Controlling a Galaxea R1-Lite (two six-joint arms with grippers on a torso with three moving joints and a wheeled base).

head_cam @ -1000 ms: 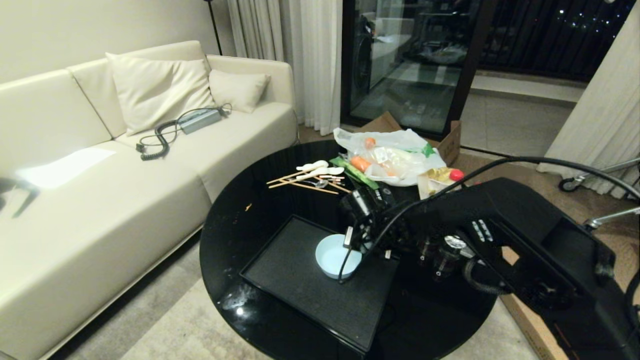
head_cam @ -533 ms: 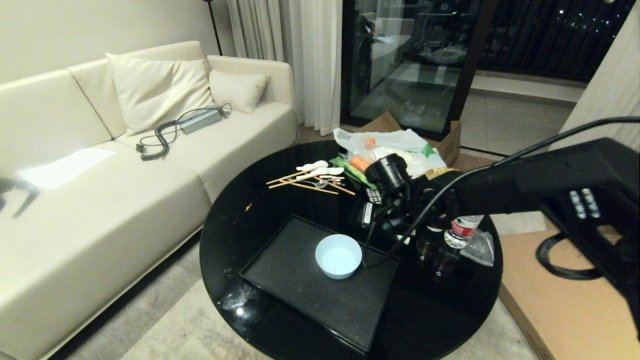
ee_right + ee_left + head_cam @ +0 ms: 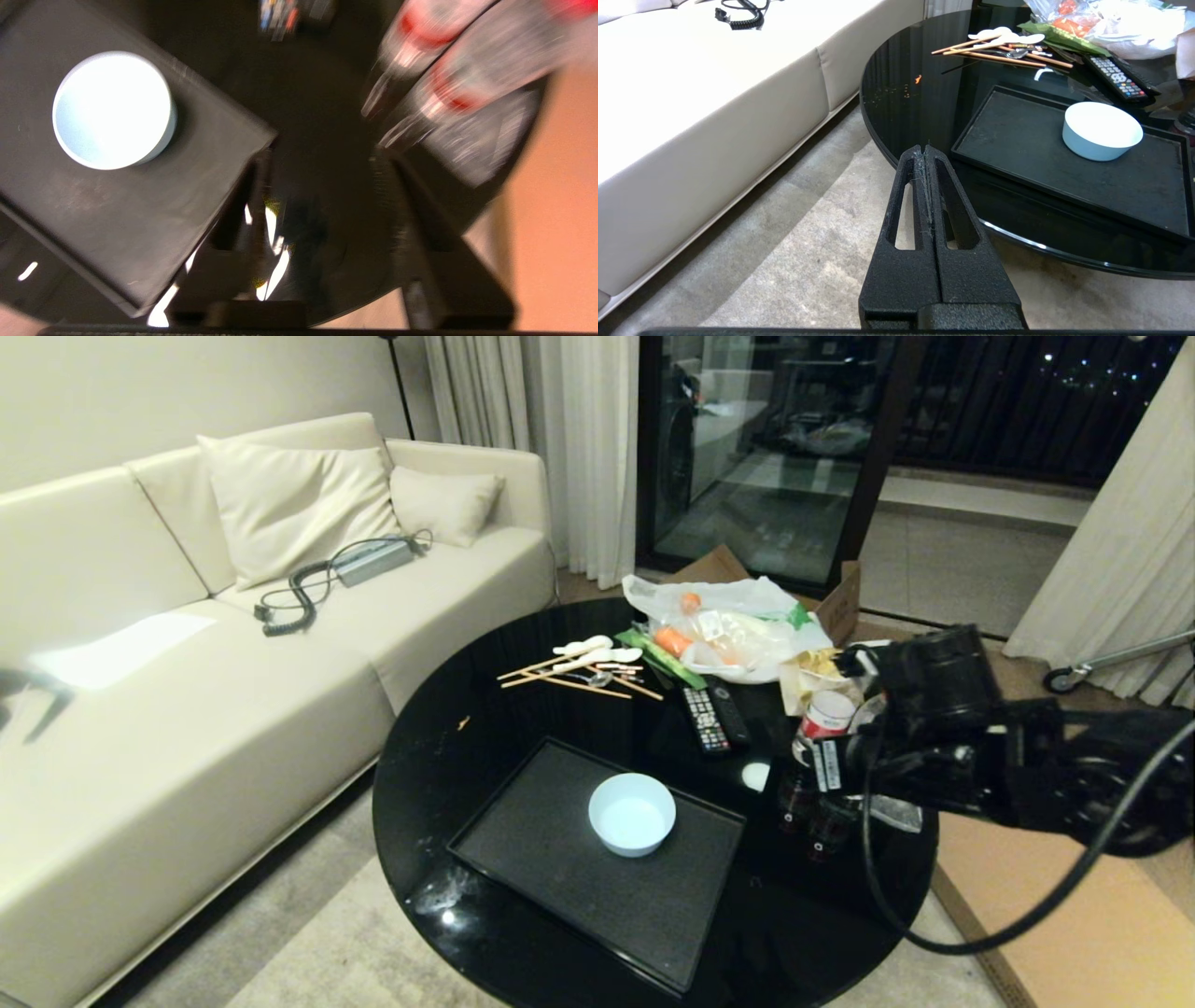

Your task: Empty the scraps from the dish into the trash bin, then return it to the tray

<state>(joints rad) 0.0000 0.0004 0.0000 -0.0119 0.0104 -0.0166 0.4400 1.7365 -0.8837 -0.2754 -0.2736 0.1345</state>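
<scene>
- Right gripper — fingers spread apart, nothing between them; in the right wrist view they frame bare glossy tabletop beside the tray's corner.
- In the head view the right arm sits at the right of the frame, over the table's right edge, well apart from the dish.
- Left gripper — fingers pressed together, empty, at lower centre of the left wrist view, over the carpet just off the table's rim.
- The dish, a pale blue bowl, stands upright on the tray at centre frame, toward the tray's upper right part; inside looks bare, no scraps visible in it.
- The tray lies flat on the round black table, lower centre of the head view.
- Bottles with red labels stand on the table right of the tray, just beside the right arm; blurred in the wrist view.
- Remote control lies above the tray, right of centre.
- Chopsticks and white spoons are scattered at the table's upper part.
- White plastic bag with food items sits at the table's far edge, upper centre.
- Cream sofa fills the left of the frame, with a coiled cable on the seat.
- Cardboard sheet lies on the floor at lower right.
</scene>
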